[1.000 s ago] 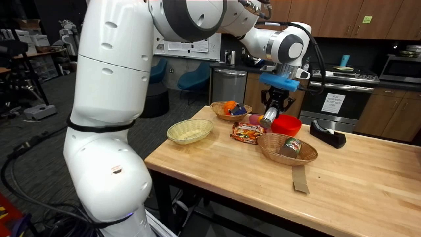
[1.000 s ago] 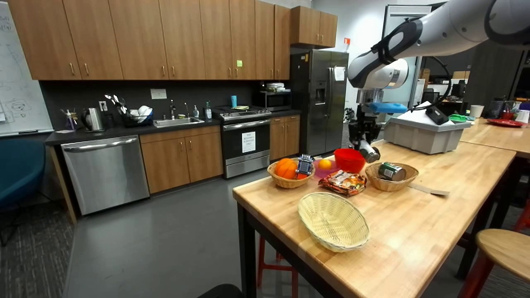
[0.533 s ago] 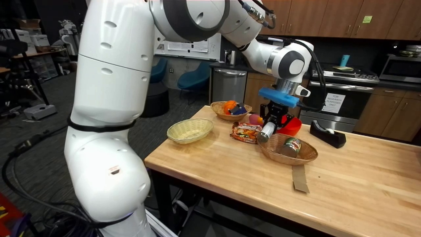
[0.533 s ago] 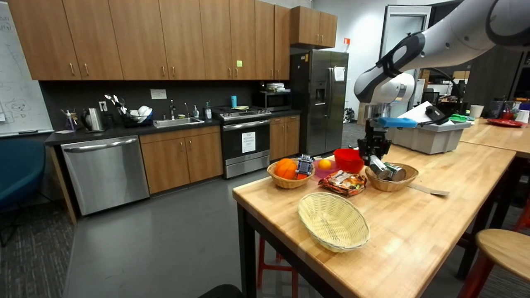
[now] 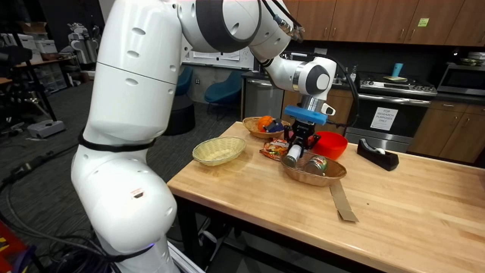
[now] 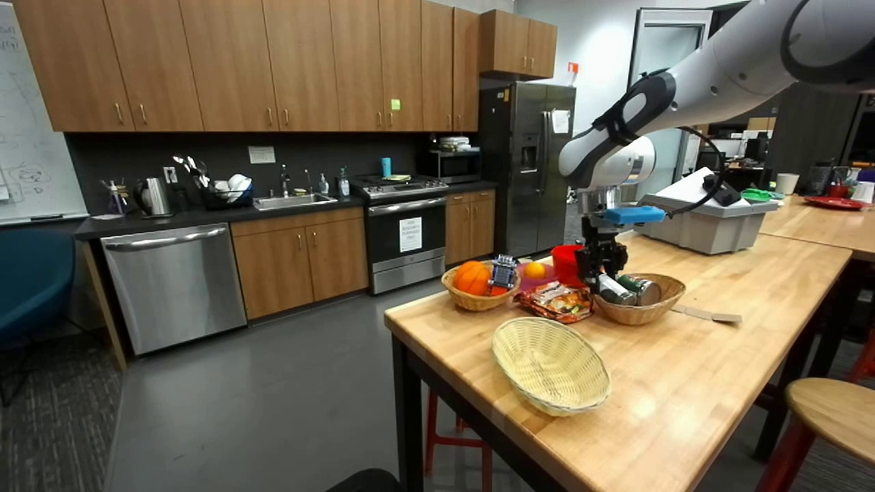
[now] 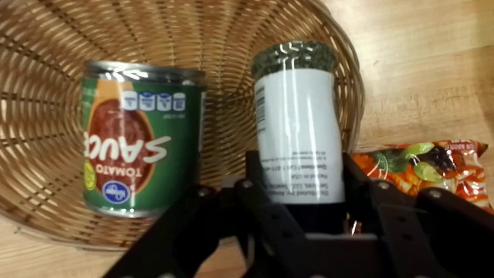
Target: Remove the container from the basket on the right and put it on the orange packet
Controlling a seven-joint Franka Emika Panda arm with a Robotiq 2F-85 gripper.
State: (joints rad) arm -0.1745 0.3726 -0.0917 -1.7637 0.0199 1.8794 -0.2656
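Note:
The container, a small jar with a white label and a dark speckled end (image 7: 299,131), is held between the fingers of my gripper (image 7: 297,162). It is tilted, with its speckled end low inside one end of the brown woven basket (image 5: 337,176), as both exterior views show (image 5: 293,154) (image 6: 615,290). A green tomato sauce can (image 7: 142,146) lies in the same basket beside the jar. The orange packet (image 6: 555,301) lies on the table right against the basket's end. It shows partly behind the gripper in an exterior view (image 5: 272,148) and beside the basket in the wrist view (image 7: 428,166).
A red bowl (image 5: 330,145) stands close behind the basket. A pale yellow basket (image 5: 219,151) and another brown basket (image 6: 477,302) with an orange ball stand nearby. A tape dispenser (image 5: 377,155) and a cardboard strip (image 5: 343,203) are on the table. A grey bin (image 6: 704,231) stands farther off.
My gripper has come down with the jar into the basket's end, then across towards the packet side. The basket, with the can in it, and the packet have slid along that way.

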